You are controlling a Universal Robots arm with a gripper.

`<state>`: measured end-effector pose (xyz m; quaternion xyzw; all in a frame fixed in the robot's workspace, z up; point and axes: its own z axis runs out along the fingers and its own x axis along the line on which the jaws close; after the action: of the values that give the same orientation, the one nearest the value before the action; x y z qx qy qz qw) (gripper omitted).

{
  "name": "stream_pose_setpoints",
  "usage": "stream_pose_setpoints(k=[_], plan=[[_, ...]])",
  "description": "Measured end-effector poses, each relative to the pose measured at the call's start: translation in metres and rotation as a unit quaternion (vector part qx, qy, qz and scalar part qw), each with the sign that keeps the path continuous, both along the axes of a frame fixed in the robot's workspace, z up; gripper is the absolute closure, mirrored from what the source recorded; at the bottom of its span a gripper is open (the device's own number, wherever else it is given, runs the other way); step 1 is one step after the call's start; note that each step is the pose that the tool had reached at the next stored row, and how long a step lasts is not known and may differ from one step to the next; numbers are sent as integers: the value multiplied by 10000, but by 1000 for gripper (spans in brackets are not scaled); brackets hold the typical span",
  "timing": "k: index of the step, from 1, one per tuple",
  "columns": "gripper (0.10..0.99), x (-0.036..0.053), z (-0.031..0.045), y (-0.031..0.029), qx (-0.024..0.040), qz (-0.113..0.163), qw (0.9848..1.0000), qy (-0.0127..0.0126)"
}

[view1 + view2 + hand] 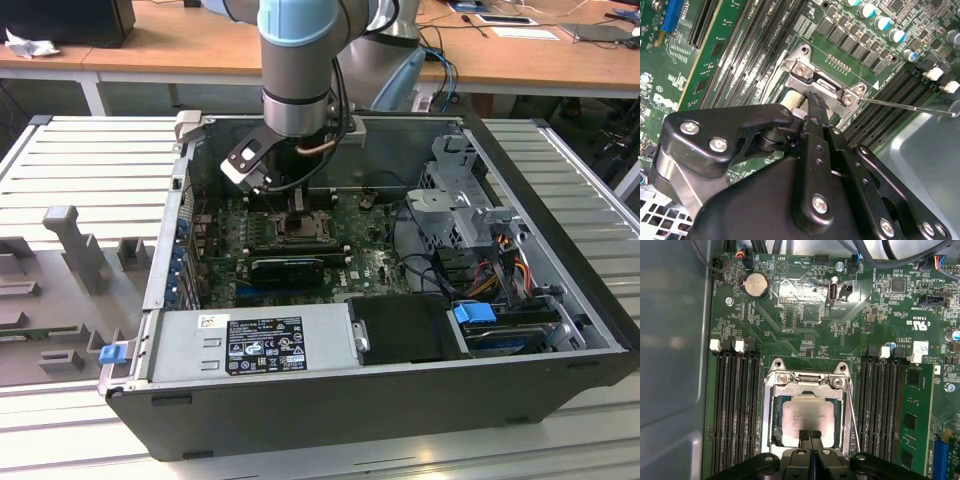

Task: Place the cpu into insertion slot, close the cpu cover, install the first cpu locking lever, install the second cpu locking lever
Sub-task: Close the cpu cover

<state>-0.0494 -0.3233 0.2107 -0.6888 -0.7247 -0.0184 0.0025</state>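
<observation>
1 gripper (810, 434) hangs low over the motherboard (805, 320) inside 1 open computer case (350, 410), as the exterior view shows (296, 205). Its 2 fingertips (802, 433) are pressed together with nothing visible between them, and they sit right at the near edge of the 1 cpu (807, 415).

The cpu lies flat in the 1 insertion slot (765, 415), directly under and just ahead of the tips. The 1 cpu cover (810, 390) lies down around it, its open centre framing the chip.

1 thin metal lever (852, 415) runs along 1 side of the slot, just beside the gripper, and stands clear of the cover. In the second wrist view it sticks out well past the slot's corner (905, 106).

2 banks of long black memory slots flank the gripper, 1 on each side (732, 410) (880, 410), leaving narrow strips of board beside the slot. Beyond the slot the board is flatter, with 1 coin battery (755, 286) well apart. The grey case wall (670, 365) closes in past 1 bank.
</observation>
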Motion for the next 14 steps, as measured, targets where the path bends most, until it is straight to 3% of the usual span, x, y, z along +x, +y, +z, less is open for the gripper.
stream_pose_setpoints(k=[2, 4, 7, 12, 14], plan=[[980, 0, -15, 3, 2, 1, 10000, -40], [980, -7, -45, 4, 4, 3, 10000, -64], [980, -8, -66, 15, 14, 2, 10000, -69], [980, 12, -76, 39, 158, 0, 9998, -79], [980, 14, -17, 41, 161, 0, 9998, -83]])
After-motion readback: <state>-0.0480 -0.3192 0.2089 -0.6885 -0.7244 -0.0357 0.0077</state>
